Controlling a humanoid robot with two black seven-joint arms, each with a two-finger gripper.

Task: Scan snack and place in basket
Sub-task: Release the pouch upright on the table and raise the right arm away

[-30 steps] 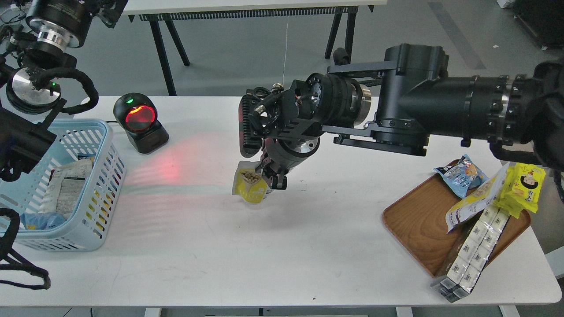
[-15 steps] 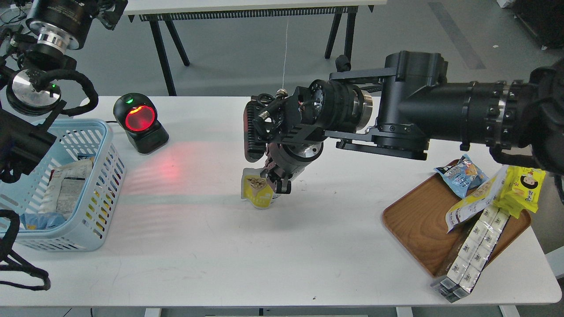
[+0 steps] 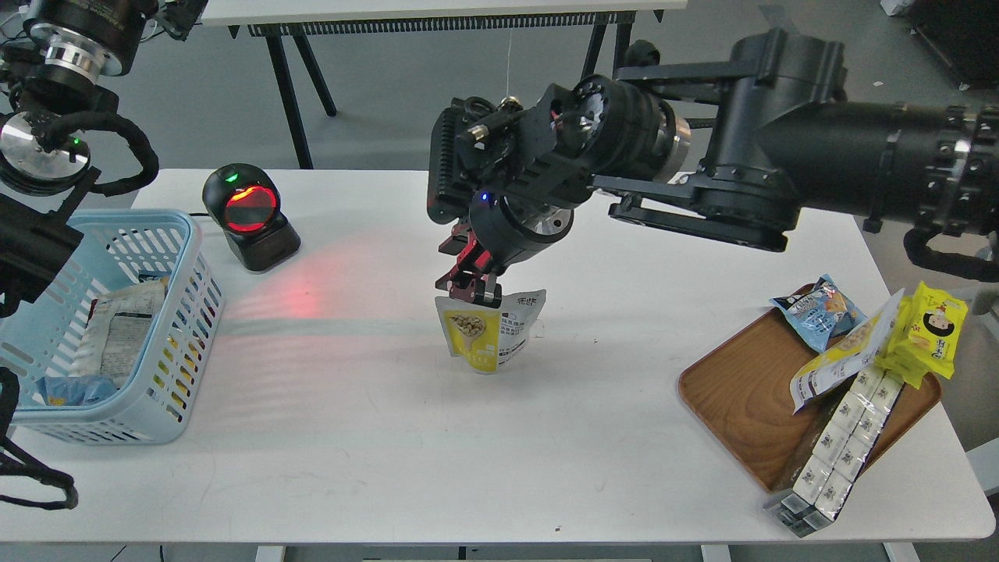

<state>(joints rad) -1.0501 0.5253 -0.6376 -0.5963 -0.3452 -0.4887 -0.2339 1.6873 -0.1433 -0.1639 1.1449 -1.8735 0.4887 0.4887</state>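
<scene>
The snack (image 3: 488,334), a small yellow-and-white pouch showing beige nuts, stands upright on the middle of the table, its grey-printed side turned right. My right gripper (image 3: 473,287) is opening at the pouch's white top edge and letting it go. The light blue basket (image 3: 186,234) stands at the table's left edge, far left of the pouch, with several packs inside. Only thick joints of my left arm (image 3: 35,148) show at the left edge above the basket; its gripper is out of view.
A black barcode scanner (image 3: 250,215) with a glowing red window stands right of the basket and casts red light on the table. A brown wooden tray (image 3: 741,390) at the right holds a blue pack, a long yellow-white pouch, a bright yellow cartoon-face pack and boxed items.
My right gripper has opened and risen, leaving the pouch on the table. The pouch has turned, so its grey-printed side now shows. The left arm shifted slightly.
</scene>
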